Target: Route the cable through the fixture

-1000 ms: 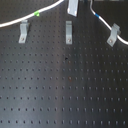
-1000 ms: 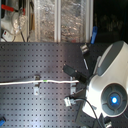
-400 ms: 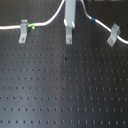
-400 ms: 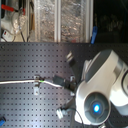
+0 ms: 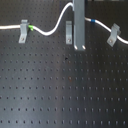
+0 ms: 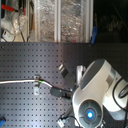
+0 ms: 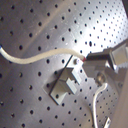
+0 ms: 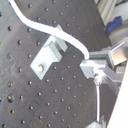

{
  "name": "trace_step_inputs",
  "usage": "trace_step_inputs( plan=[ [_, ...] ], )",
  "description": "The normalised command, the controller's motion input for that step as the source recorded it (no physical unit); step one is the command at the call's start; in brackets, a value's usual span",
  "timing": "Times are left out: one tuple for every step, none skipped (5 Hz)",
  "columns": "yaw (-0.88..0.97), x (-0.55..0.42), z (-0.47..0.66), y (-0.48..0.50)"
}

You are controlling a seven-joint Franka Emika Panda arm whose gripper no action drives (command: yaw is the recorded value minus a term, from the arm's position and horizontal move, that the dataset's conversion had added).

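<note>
The white cable [image 5: 50, 33] runs from the first exterior view's left edge through the left fixture [image 5: 23, 32], with its green band [image 5: 31, 27] just past it. It then arches up over the middle fixture [image 5: 67, 34] to my gripper [image 5: 80, 44]. The gripper is shut on the cable next to that fixture. Beyond the gripper, the blue band [image 5: 91, 21] leads on to the right fixture [image 5: 114, 36]. In the first wrist view the fingers [image 7: 102, 56] pinch the cable [image 7: 45, 56] to the right of the fixture [image 7: 65, 84]. The second wrist view shows the same grip [image 8: 92, 62].
The black perforated board [image 5: 60, 90] carries three grey fixtures in a row. In the second exterior view the white arm [image 6: 97, 92] hides the board's right part. Shelves with clutter [image 6: 45, 20] stand behind the board.
The gripper has come down and slightly right in the first exterior view, carrying the cable to the middle fixture. The cable's sag between the left and middle fixtures has grown.
</note>
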Motion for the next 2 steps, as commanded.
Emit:
trace_step_inputs(
  plan=[
    [-0.87, -0.157, 0.31, 0.025],
    [-0.81, -0.211, 0.28, -0.026]
  ],
)
